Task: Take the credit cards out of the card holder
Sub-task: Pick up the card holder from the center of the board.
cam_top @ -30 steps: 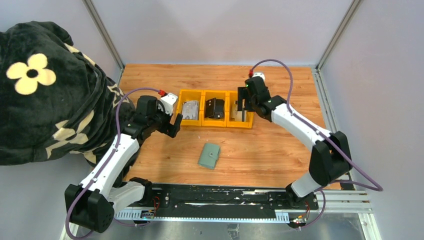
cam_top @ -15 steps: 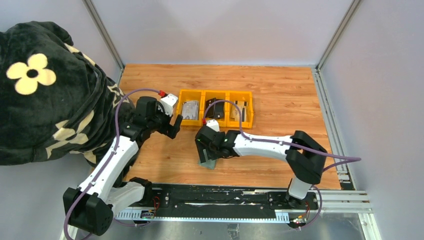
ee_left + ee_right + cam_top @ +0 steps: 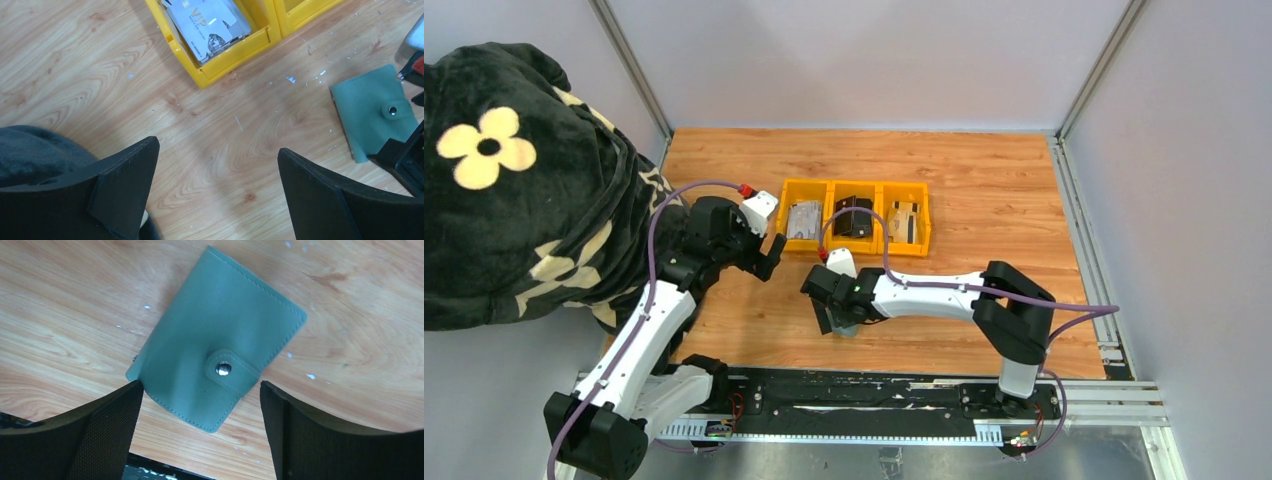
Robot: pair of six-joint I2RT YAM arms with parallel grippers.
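Right wrist view: we hold the right gripper [image 3: 200, 395] wide open and empty over the snapped-shut wallet [image 3: 215, 325], lying at six o'clock from the tray [image 3: 235, 52] of cards [image 3: 207, 22], apparently to pinch it, while the left gripper [image 3: 217, 150] hovers open and empty at ten o'clock.

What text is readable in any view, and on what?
"VIP": on the silver-grey card in the end bin of the yellow tray.
Fine print below it on the same card: too small to read.
Card holder: no text, only a plain metal snap.
Black card and tan card in the top view: any print is too small to read.
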